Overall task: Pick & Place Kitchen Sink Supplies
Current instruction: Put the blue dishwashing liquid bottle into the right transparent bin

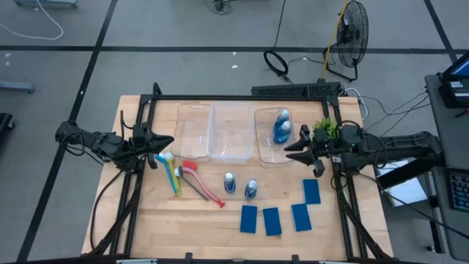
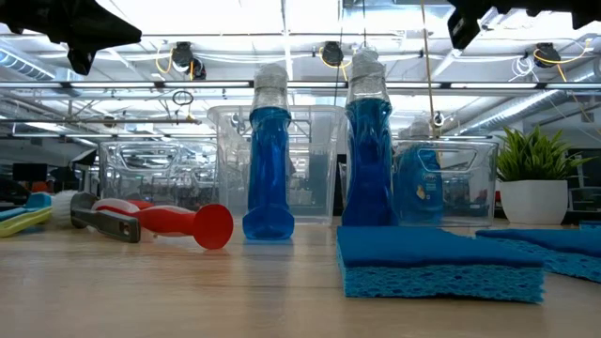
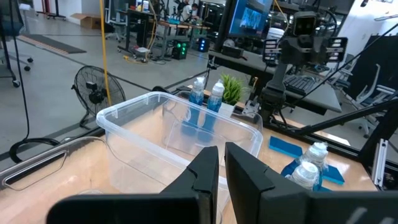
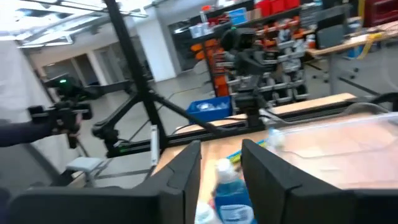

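Three clear bins (image 1: 233,132) are set in a row at upper centre of the high view on the worktop (image 1: 154,220). Two bottles (image 1: 281,126) stand in the right bin. The right claw (image 1: 293,150) is positioned at that bin's lower right corner, jaws apart, nothing grasped. The left claw (image 1: 165,141) is clenched, empty, above the dish brushes (image 1: 187,178) at centre left. Two standing bottles (image 1: 240,185) and four sponges (image 1: 282,213) occupy the lower centre.
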Tool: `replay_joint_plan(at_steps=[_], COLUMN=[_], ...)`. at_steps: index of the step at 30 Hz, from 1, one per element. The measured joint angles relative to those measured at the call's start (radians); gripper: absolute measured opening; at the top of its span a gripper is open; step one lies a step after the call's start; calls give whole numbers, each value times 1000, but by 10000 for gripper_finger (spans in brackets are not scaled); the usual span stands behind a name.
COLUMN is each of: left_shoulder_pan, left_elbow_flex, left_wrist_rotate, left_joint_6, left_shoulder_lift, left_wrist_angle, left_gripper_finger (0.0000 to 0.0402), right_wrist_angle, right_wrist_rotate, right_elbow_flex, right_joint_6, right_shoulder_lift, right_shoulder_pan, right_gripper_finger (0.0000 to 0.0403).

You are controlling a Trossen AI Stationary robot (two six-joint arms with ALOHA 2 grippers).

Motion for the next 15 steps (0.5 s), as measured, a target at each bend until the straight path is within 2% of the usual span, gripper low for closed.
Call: replay_joint_plan(at_steps=[7,15], left_shoulder_pan=[0,0], left_elbow_flex=[0,0], left_wrist_rotate=[0,0], left_joint_6=[0,0], left_shoulder_lift=[0,0], left_wrist_angle=[0,0], left_gripper_finger=[33,33], right_wrist_angle=[104,120], right_wrist_rotate=[5,87], right_elbow_flex=[0,20], right_joint_6=[-23,-32], right_shoulder_lift=[78,161], right_shoulder_pan=[80,133], right_gripper_finger=[81,103])
